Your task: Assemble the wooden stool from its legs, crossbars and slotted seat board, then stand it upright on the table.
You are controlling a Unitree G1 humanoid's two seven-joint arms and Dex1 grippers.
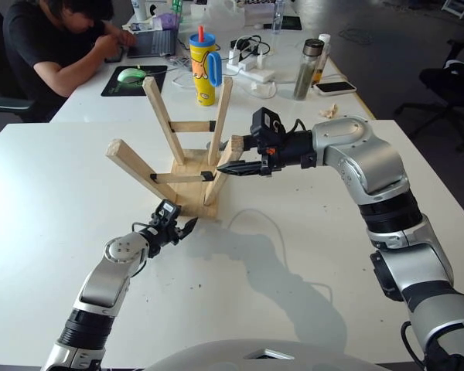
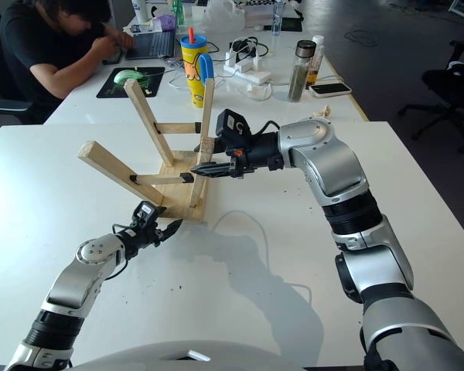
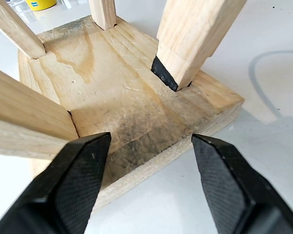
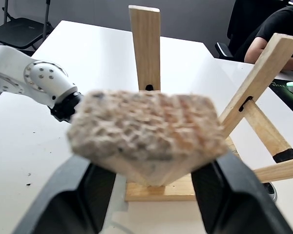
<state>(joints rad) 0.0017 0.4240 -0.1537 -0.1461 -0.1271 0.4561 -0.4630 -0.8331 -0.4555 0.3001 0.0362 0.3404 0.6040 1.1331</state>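
Right wrist view: right gripper (image 1: 228, 162) clamped a stool leg (image 4: 144, 131) by its end; left gripper (image 3: 150, 146) gaped at the seat board (image 3: 112, 73) edge. Levering probably risked unseating that leg.

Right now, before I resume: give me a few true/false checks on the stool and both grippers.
1. The stool is upside down, with its seat board on the table and its legs up. True.
2. The left gripper is shut on the seat board. False: its fingers are open at the board's edge.
3. The right gripper is shut on a leg. True.
4. The crossbars lie loose on the table. False: they are fitted between the legs.
5. The yellow cup shares the stool's table. False: it stands on the rear table.
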